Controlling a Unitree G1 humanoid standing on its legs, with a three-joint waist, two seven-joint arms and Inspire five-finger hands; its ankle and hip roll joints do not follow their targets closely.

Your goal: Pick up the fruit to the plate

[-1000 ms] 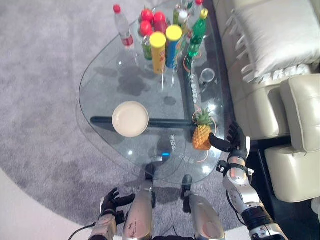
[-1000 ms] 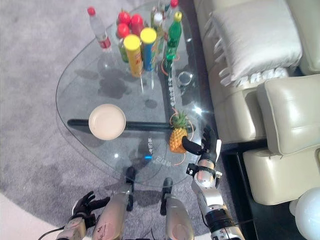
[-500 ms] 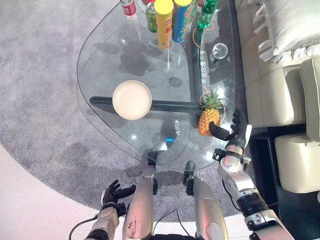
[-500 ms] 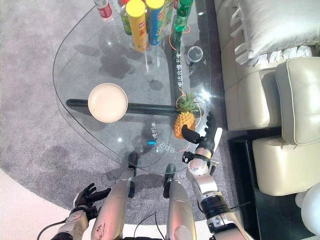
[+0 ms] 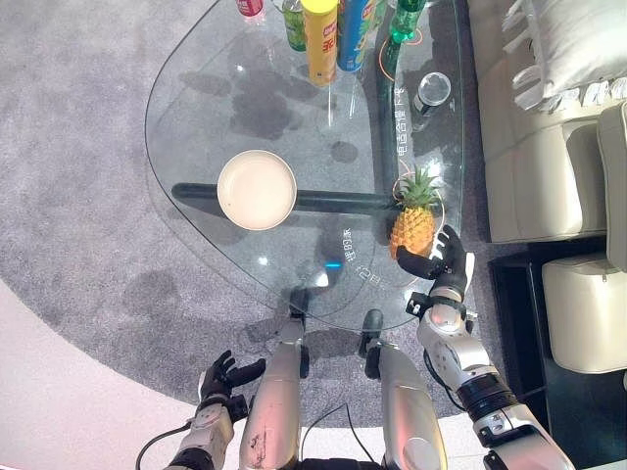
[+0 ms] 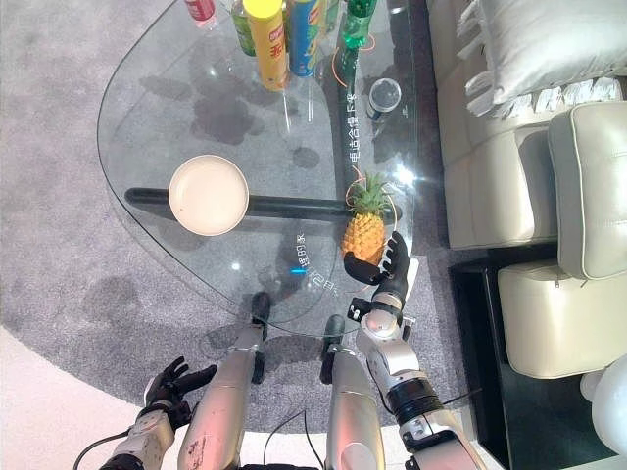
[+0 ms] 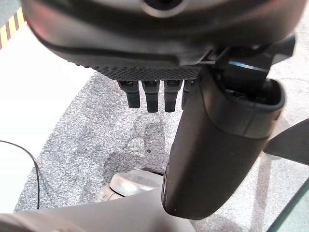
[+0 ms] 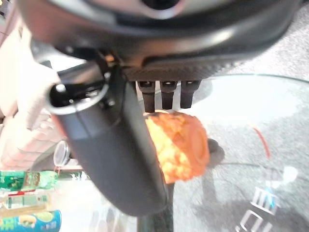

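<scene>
Head views: the pineapple point(image 5: 412, 221) lies at the glass counter's point(image 5: 196, 117) near right edge, well right of the plate point(image 5: 257, 189) — the right hand point(image 5: 443, 262) spread wide against it. Left wrist view: left hand point(image 7: 159, 92) relaxed open above carpet point(image 7: 87, 125). Right wrist view: straight fingers point(image 8: 164, 94) over the fruit.

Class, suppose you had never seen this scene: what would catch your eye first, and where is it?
The bright orange pineapple lies on its side near the glass table's right edge, with the right hand at its base, thumb and fingers on either side. Next comes the pale plate to its left, and the cluster of colourful bottles and cans at the far end.
</scene>
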